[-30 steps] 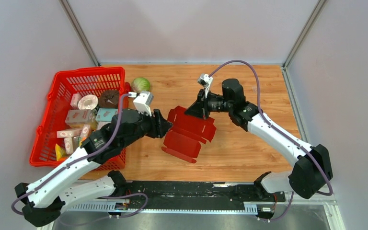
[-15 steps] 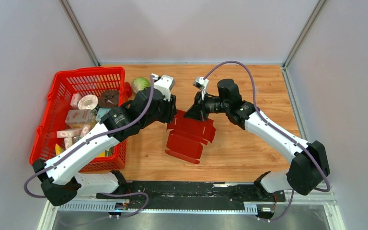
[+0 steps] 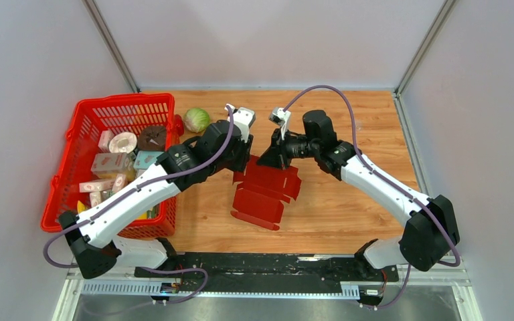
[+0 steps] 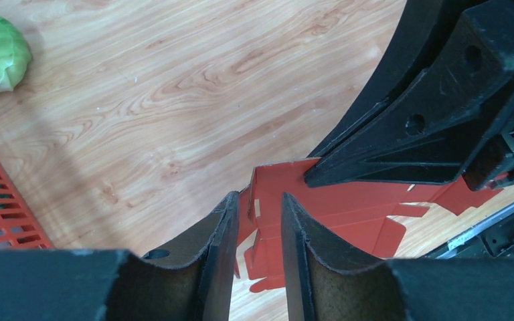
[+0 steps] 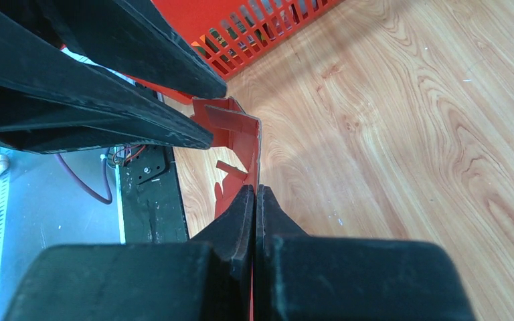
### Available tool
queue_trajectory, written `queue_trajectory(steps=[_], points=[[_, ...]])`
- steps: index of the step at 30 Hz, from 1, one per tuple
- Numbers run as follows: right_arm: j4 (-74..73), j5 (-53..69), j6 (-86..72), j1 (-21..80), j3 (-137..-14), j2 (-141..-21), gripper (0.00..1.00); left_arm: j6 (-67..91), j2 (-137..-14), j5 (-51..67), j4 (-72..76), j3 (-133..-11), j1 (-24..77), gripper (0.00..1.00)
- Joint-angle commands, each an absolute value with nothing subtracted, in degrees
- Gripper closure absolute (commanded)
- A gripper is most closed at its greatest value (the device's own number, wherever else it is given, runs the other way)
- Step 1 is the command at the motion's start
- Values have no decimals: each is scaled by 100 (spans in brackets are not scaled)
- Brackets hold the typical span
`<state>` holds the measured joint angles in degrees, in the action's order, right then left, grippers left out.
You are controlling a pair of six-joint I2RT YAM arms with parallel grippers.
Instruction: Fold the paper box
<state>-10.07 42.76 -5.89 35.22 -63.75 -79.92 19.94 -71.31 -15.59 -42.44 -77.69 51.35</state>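
The paper box (image 3: 262, 195), a dark red die-cut sheet partly folded up, hangs in the air above the worktop (image 3: 355, 127) to the right of the red mesh basket (image 3: 124, 98), apart from it. The far edge of the sheet stands raised. The right gripper (image 5: 255, 192) is pinched together on that raised edge, with the thin card caught between its fingers. The left gripper (image 4: 258, 204), on the side nearer the basket, has its fingers narrowly apart and straddles a corner flap; I cannot tell whether they touch the card. A green cabbage (image 3: 197, 120) sits just beside the basket's far right corner.
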Motion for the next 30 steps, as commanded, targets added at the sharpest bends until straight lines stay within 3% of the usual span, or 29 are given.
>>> queue_trajectory(steps=[1, 17, 20, 21, 24, 25, 27, 28, 30], points=[[-852, 4412, -501, 3551, -6618, -7945, 100, 1837, -7189, -1591, -4192, -7954, 5150, 63], [-809, 4412, -580, 3551, -6618, -7954, 100, 1872, -7357, -1617, -4140, -7805, 5150, 83], [-809, 4351, -659, 3551, -6644, -7989, 100, 1846, -7356, -1783, -4096, -7726, 5150, 99], [-852, 4220, -685, 3551, -6662, -8007, 100, 1846, -7365, -1871, -4087, -7708, 5150, 100], [-1211, 3703, -773, 3559, -6872, -8086, 79, 1907, -7330, -2188, -3921, -7489, 5150, 100], [-1309, 3509, -826, 3551, -6925, -8112, 56, 1925, -7287, -2302, -3755, -7332, 5159, 100], [-1693, 2817, -1018, 3551, -7162, -8208, 38, 2004, -7260, -2399, -3596, -7173, 5150, 100], [-1853, 2578, -1080, 3551, -7267, -8252, 24, 2039, -7234, -2547, -3447, -7033, 5150, 100], [-2336, 1502, -1447, 3542, -7591, -8419, 9, 2179, -7190, -2750, -3323, -6883, 5150, 100]])
